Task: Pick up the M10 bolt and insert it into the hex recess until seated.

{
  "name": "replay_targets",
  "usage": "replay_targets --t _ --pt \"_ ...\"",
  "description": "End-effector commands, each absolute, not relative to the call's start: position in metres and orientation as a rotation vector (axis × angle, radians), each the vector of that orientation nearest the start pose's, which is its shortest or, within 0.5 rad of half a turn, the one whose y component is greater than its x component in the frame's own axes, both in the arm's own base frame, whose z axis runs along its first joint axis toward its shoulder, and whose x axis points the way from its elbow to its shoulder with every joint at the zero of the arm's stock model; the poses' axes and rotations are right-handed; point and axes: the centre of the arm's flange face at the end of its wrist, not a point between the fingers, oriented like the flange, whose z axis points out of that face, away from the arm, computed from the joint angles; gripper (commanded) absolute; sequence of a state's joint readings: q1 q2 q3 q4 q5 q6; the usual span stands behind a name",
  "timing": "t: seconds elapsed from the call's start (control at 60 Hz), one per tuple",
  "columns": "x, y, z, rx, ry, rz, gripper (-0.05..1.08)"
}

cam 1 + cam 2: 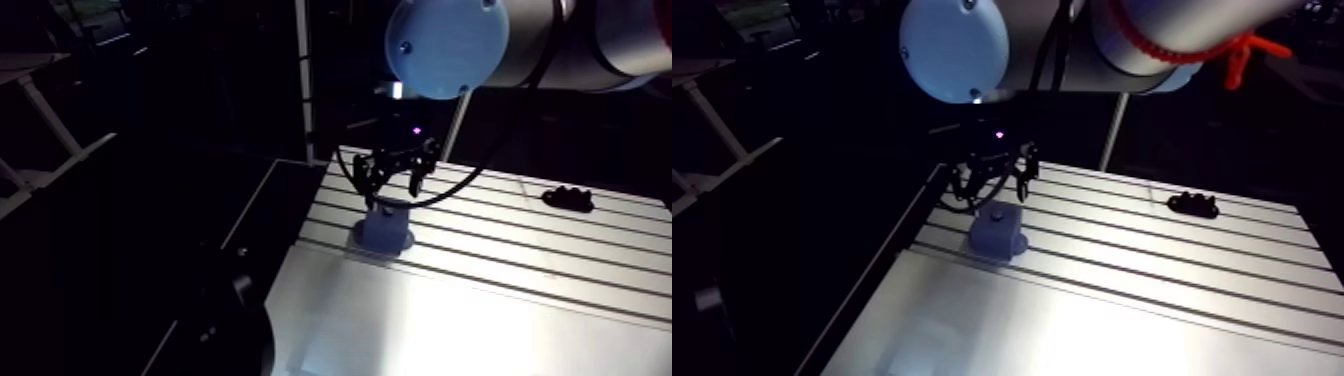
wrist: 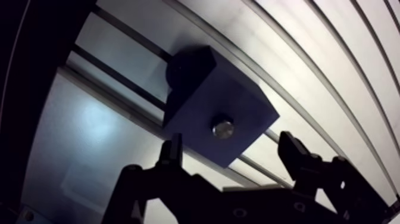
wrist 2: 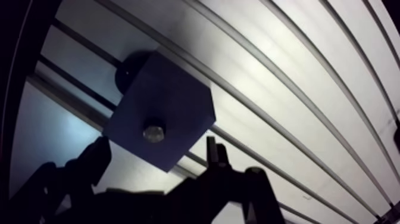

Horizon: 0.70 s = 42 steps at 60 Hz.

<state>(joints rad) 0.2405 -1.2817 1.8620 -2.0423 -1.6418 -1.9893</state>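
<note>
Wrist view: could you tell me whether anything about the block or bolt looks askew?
Nothing stands out. The block sits square to the table's slots, the bolt shows round and centred in its top, and the gripper hangs open and empty above. Whether the bolt is fully seated cannot be told.

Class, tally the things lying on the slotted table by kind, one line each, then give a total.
Blue block: 1
Bolt, sitting in the block's top: 1
Black part, apart from the block: 1
Total: 3
</note>
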Motion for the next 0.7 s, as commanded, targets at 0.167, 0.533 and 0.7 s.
replay_targets --t 0.167,0.533,0.7 --pt "-0.503 -0.251 0.296 -0.724 3.045 0.118 0.01" --pt "-0.502 -0.251 0.296 -0.204 3.07 0.101 1.0" --pt "-0.502 -0.251 0.293 -0.193 3.073 0.099 1.08"
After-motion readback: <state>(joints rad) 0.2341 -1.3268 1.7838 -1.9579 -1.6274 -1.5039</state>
